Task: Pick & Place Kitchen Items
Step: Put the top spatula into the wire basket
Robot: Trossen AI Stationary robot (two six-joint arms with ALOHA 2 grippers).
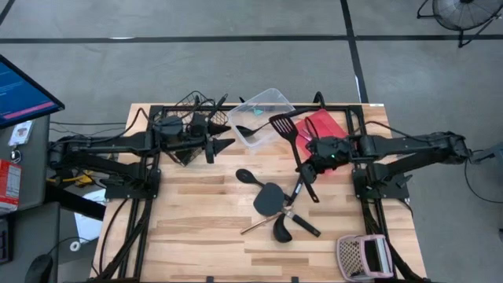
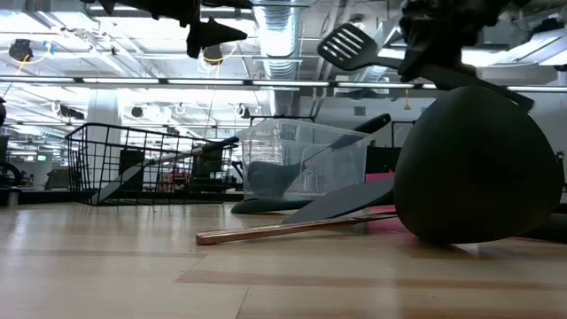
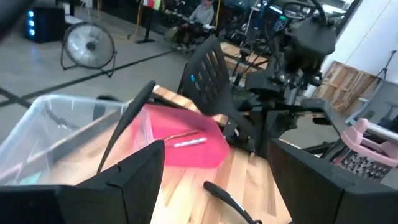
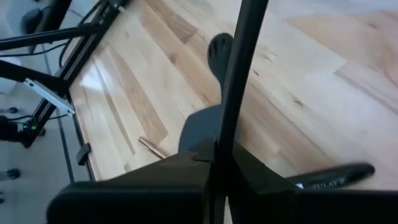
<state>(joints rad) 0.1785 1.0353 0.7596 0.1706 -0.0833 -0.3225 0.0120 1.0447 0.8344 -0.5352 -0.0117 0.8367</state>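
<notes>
My right gripper (image 1: 306,167) is shut on a black slotted spatula (image 1: 284,126), whose head shows high up in the low view (image 2: 350,44). It hangs over the table's middle right, beside the red tray (image 1: 324,126). Several black spoons and spatulas (image 1: 269,198) and a thin copper-coloured piece (image 1: 259,225) lie in a pile on the table below it. A black ladle (image 1: 250,132) lies in the clear tub (image 1: 267,102). My left gripper (image 1: 216,138) is open and empty, in the air between the wire basket (image 1: 189,118) and the tub. My right gripper pinches the slotted spatula's handle (image 4: 231,112) between its two fingers, somewhat past the middle toward the free end (image 1: 314,196). The fingers come from above and lie across the handle. The spatula is lifted, its head (image 1: 283,123) toward the table's far edge.
A pinkish-white perforated boxy item (image 1: 361,255) stands at the near right corner. The red tray holds a thin silver piece (image 3: 189,142). The basket holds dark utensils. Bare wood lies at the table's near left.
</notes>
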